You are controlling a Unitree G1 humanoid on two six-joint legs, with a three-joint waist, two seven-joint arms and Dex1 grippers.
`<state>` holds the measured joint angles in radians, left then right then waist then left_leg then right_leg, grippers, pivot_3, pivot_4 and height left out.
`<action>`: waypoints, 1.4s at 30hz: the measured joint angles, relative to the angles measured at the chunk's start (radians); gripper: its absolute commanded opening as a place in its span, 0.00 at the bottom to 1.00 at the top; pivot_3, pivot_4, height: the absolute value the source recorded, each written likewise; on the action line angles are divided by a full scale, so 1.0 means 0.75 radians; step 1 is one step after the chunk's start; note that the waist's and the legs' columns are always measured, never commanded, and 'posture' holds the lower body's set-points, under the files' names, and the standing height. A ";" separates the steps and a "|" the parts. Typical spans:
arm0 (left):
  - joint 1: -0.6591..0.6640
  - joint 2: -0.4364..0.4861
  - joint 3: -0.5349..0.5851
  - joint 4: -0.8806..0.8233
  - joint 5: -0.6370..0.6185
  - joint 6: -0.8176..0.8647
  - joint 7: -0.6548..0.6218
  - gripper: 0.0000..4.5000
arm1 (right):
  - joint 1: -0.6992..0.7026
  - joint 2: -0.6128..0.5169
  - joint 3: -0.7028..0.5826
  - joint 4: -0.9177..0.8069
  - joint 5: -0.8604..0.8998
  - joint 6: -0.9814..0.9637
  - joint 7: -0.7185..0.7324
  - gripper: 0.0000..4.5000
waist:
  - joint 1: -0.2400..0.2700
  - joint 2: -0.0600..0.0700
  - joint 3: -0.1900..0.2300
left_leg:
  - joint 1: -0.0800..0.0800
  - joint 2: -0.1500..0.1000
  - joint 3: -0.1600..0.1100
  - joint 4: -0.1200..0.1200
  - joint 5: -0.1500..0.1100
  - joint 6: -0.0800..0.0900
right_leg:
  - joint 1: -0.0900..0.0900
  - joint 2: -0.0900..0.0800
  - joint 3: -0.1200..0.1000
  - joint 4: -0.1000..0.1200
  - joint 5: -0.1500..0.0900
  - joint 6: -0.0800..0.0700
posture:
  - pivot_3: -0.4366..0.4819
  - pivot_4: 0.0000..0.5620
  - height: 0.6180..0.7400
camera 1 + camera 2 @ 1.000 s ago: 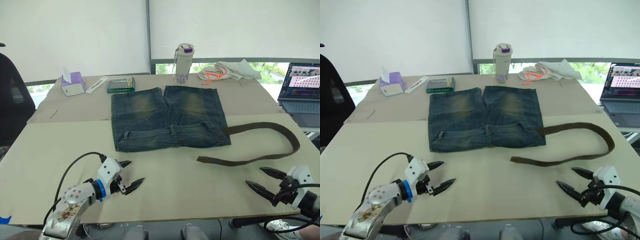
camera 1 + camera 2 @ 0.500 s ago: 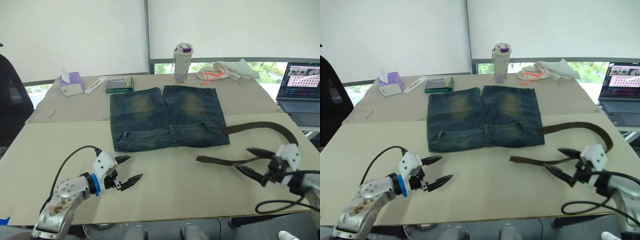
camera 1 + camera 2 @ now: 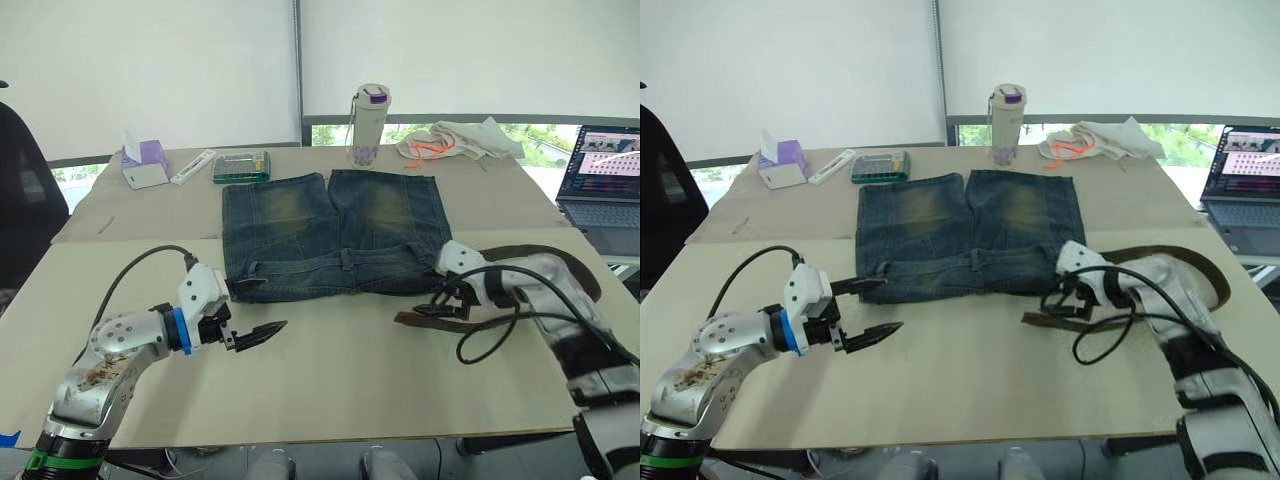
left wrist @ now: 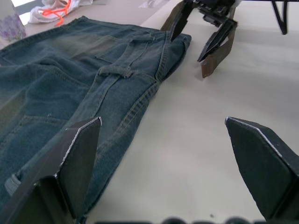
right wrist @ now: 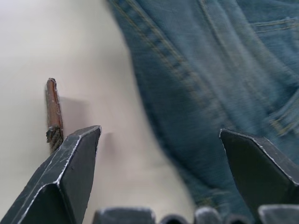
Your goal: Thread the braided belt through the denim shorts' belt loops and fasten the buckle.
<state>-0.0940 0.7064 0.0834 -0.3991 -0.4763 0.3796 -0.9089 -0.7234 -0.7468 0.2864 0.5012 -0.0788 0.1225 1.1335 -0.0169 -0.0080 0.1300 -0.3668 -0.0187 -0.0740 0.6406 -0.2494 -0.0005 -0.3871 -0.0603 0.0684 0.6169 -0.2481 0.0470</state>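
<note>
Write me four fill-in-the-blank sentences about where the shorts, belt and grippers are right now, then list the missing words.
1. The denim shorts lie flat with their waistband toward the ____.
2. The right gripper is open over the free end of the braided ____, beside the shorts' corner.
3. The left gripper is ____, at the shorts' other waistband corner.
4. Beyond the shorts' legs stands a bottle with a ____ cap.

Missing words: robot; belt; open; purple

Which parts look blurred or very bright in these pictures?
Right wrist view: the denim shorts and the braided belt end are soft, out of focus. Left eye view: the white blinds are bright, and the table is evenly lit with faint shadows.
</note>
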 measured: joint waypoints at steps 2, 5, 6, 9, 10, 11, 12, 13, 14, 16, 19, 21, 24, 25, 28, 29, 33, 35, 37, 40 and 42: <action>0.010 0.003 0.010 -0.032 -0.006 0.018 0.006 1.00 | -0.054 0.033 0.033 0.089 -0.056 -0.037 -0.013 0.99 | -0.001 0.000 0.000 | 0.000 0.000 0.000 0.000 0.000 0.000 | 0.000 0.000 0.000 0.000 0.000 0.000 | 0.48 0.27 1.00; 0.021 0.008 0.020 -0.057 -0.020 0.033 0.020 1.00 | -0.103 0.077 0.042 0.171 -0.094 -0.086 -0.047 0.82 | -0.004 -0.002 0.000 | 0.001 0.000 -0.003 0.000 0.000 0.000 | 0.000 0.000 0.000 0.001 0.001 -0.001 | 0.48 0.27 1.00; 0.023 0.009 0.021 -0.064 -0.023 0.039 0.023 1.00 | -0.106 0.083 0.043 0.183 -0.101 -0.099 -0.047 0.75 | -0.005 -0.002 0.000 | 0.002 0.000 -0.004 0.000 0.000 0.000 | 0.001 0.000 0.000 0.002 0.001 -0.001 | 0.48 0.27 1.00; 0.028 0.013 0.023 -0.072 -0.025 0.050 0.033 1.00 | -0.110 0.099 0.044 0.211 -0.124 -0.134 -0.077 0.52 | -0.006 -0.002 0.000 | 0.004 0.000 -0.004 0.000 0.000 0.000 | 0.001 0.000 0.001 0.004 0.001 -0.001 | 0.48 0.27 1.00; 0.028 0.013 0.023 -0.075 -0.025 0.050 0.034 1.00 | -0.110 0.101 0.044 0.215 -0.129 -0.142 -0.086 0.44 | -0.007 -0.002 0.000 | 0.004 0.000 -0.004 0.000 0.000 0.000 | 0.001 0.000 0.001 0.004 0.001 -0.001 | 0.48 0.27 1.00; 0.028 0.013 0.023 -0.076 -0.025 0.050 0.035 1.00 | -0.110 0.101 0.044 0.218 -0.130 -0.146 -0.088 0.37 | -0.007 -0.002 0.000 | 0.004 0.000 -0.004 0.000 0.000 0.000 | 0.001 0.000 0.001 0.005 0.001 -0.001 | 0.48 0.27 1.00; 0.028 0.013 0.023 -0.077 -0.025 0.051 0.038 1.00 | -0.110 0.101 0.044 0.219 -0.132 -0.148 -0.088 0.29 | -0.008 -0.002 0.000 | 0.004 0.000 -0.004 0.000 0.000 0.000 | 0.001 0.000 0.001 0.005 0.001 -0.001 | 0.48 0.27 1.00; 0.028 0.013 0.023 -0.077 -0.025 0.051 0.042 1.00 | -0.110 0.101 0.044 0.219 -0.134 -0.151 -0.087 0.21 | -0.007 -0.002 0.000 | 0.004 0.000 -0.004 0.000 0.000 0.000 | 0.001 0.000 0.001 0.005 0.001 -0.001 | 0.48 0.27 1.00; 0.028 0.013 0.023 -0.078 -0.025 0.051 0.044 1.00 | -0.103 0.096 0.042 0.209 -0.131 -0.162 -0.083 0.13 | -0.007 -0.002 0.000 | 0.004 0.000 -0.004 0.000 0.000 0.000 | 0.001 0.000 0.001 0.005 0.001 -0.001 | 0.48 0.27 1.00; 0.027 0.013 0.022 -0.079 -0.025 0.051 0.045 1.00 | -0.069 0.080 0.023 0.163 -0.122 -0.181 -0.063 0.01 | -0.004 -0.002 0.000 | 0.004 0.000 -0.004 0.000 0.000 0.000 | 0.001 0.000 0.001 0.005 0.001 -0.001 | 0.48 0.27 1.00; 0.024 0.013 0.019 -0.079 -0.024 0.051 0.045 1.00 | -0.007 0.045 -0.001 0.090 -0.091 -0.192 -0.030 0.01 | 0.002 -0.002 0.000 | 0.003 0.000 -0.004 0.000 0.000 0.000 | 0.000 -0.001 0.001 0.005 0.001 -0.001 | 0.48 0.27 1.00; 0.019 0.013 0.013 -0.077 -0.020 0.051 0.044 1.00 | 0.063 0.005 -0.027 0.009 -0.062 -0.204 0.010 0.01 | 0.008 -0.002 0.000 | 0.002 0.000 -0.005 0.000 0.000 0.000 | 0.000 -0.001 0.000 0.004 0.001 -0.001 | 0.48 0.27 1.00; 0.005 0.011 -0.001 -0.075 -0.019 0.050 0.041 1.00 | 0.189 -0.101 -0.047 -0.147 -0.003 -0.234 0.115 0.01 | 0.016 -0.001 0.000 | 0.001 -0.001 -0.004 0.000 0.000 0.000 | 0.001 -0.002 0.000 0.003 0.000 0.000 | 0.48 0.27 1.00; 0.005 0.011 -0.001 -0.073 -0.019 0.050 0.040 1.00 | 0.237 -0.139 -0.052 -0.197 0.025 -0.235 0.155 0.01 | 0.020 -0.001 0.000 | 0.001 -0.001 -0.004 0.000 0.000 0.000 | 0.001 -0.002 -0.001 0.002 0.000 0.000 | 0.48 0.27 1.00; -0.008 0.011 -0.020 -0.066 -0.017 0.049 0.033 1.00 | 0.346 -0.226 -0.079 -0.318 0.072 -0.241 0.235 0.01 | 0.016 -0.001 0.000 | 0.002 0.000 -0.004 0.000 0.000 0.000 | 0.001 -0.002 0.000 0.002 0.000 0.000 | 0.48 0.27 1.00; -0.009 0.011 -0.022 -0.065 -0.016 0.049 0.031 1.00 | 0.365 -0.243 -0.081 -0.334 0.079 -0.250 0.244 0.01 | 0.014 -0.001 0.000 | 0.002 0.000 -0.004 0.000 0.000 0.000 | 0.002 -0.002 0.000 0.002 0.000 0.000 | 0.48 0.27 1.00; -0.017 0.010 -0.039 -0.059 -0.016 0.049 0.022 1.00 | 0.442 -0.313 -0.107 -0.392 0.085 -0.296 0.257 0.01 | 0.012 -0.001 0.000 | 0.003 0.000 -0.002 0.000 0.000 0.000 | 0.002 -0.001 0.000 0.002 0.000 0.000 | 0.48 0.27 1.00; -0.018 0.010 -0.042 -0.058 -0.016 0.049 0.016 1.00 | 0.475 -0.333 -0.131 -0.403 0.086 -0.308 0.251 0.01 | 0.014 -0.001 0.001 | 0.002 0.000 -0.002 0.000 0.000 0.000 | 0.002 -0.001 0.000 0.002 0.000 0.000 | 0.48 0.27 1.00; -0.021 0.010 -0.050 -0.054 -0.016 0.049 0.012 1.00 | 0.497 -0.353 -0.142 -0.413 0.086 -0.308 0.241 0.01 | 0.016 -0.001 0.001 | 0.002 -0.001 -0.002 0.000 0.000 0.000 | 0.002 -0.002 0.000 0.002 0.000 0.000 | 0.48 0.27 1.00; -0.025 0.010 -0.058 -0.049 -0.016 0.049 0.002 1.00 | 0.529 -0.395 -0.153 -0.429 0.084 -0.307 0.232 0.26 | 0.019 -0.001 0.001 | 0.002 -0.001 -0.001 0.000 0.000 0.000 | 0.002 -0.002 0.000 0.002 0.000 0.000 | 0.48 0.27 1.00; -0.028 0.010 -0.061 -0.047 -0.016 0.049 -0.003 1.00 | 0.564 -0.418 -0.172 -0.446 0.086 -0.300 0.231 0.41 | 0.019 -0.001 0.001 | 0.002 0.000 -0.001 0.000 0.000 0.000 | 0.002 -0.002 0.000 0.002 0.000 0.000 | 0.48 0.27 1.00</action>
<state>-0.1151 0.7136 0.0376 -0.4342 -0.4882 0.4160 -0.9109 -0.3002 -1.0603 0.1578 0.1671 -0.0146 -0.1025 1.3069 -0.0024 -0.0090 0.1304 -0.3654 -0.0190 -0.0747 0.6407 -0.2494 -0.0005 -0.3855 -0.0615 0.0682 0.6181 -0.2481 0.0469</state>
